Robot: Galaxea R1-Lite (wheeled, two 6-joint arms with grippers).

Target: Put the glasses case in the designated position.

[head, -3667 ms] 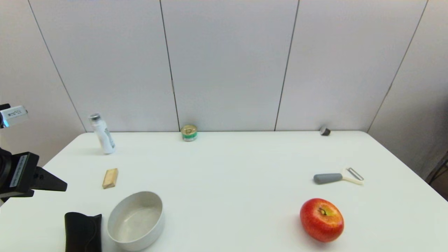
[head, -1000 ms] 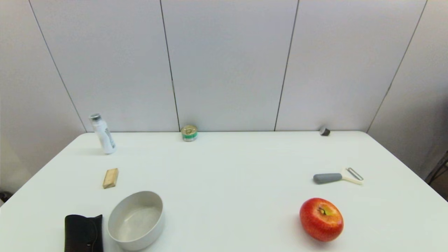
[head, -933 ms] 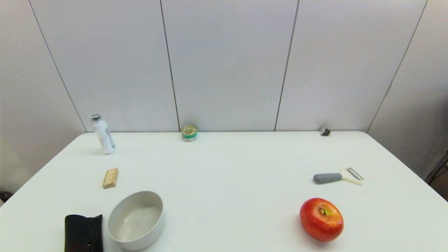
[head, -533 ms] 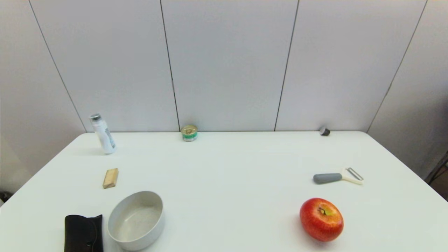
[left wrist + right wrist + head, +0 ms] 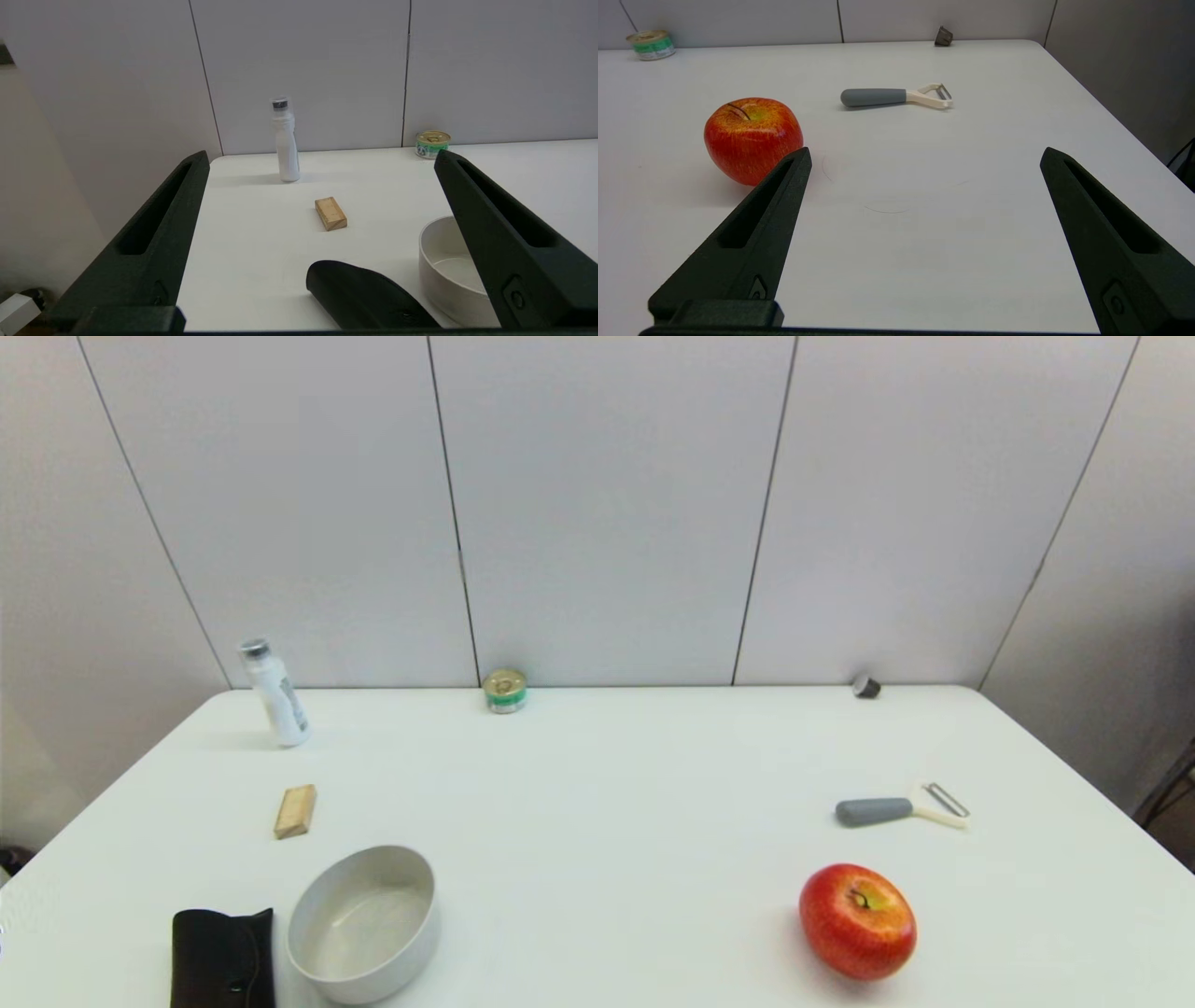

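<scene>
Where glasses case [image 5: 222,959] lies flat on white table [image 5: 616,775], bowl [image 5: 362,924] sits just beside it. Wooden block [image 5: 294,811] beyond bowl; white bottle [image 5: 274,693] and tin [image 5: 504,691] farther back by grey panelled wall [image 5: 597,504]. Apple [image 5: 857,921], peeler [image 5: 901,808] well apart from bowl, across table. Left gripper [image 5: 320,161] spread wide, empty, behind case off table's near edge. Right gripper [image 5: 924,156] spread wide, empty, near apple.

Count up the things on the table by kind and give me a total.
Glasses case: 1
Bowl: 1
Wooden block: 1
Bottle: 1
Tin can: 1
Apple: 1
Peeler: 1
Small dark object: 1
Total: 8
</scene>
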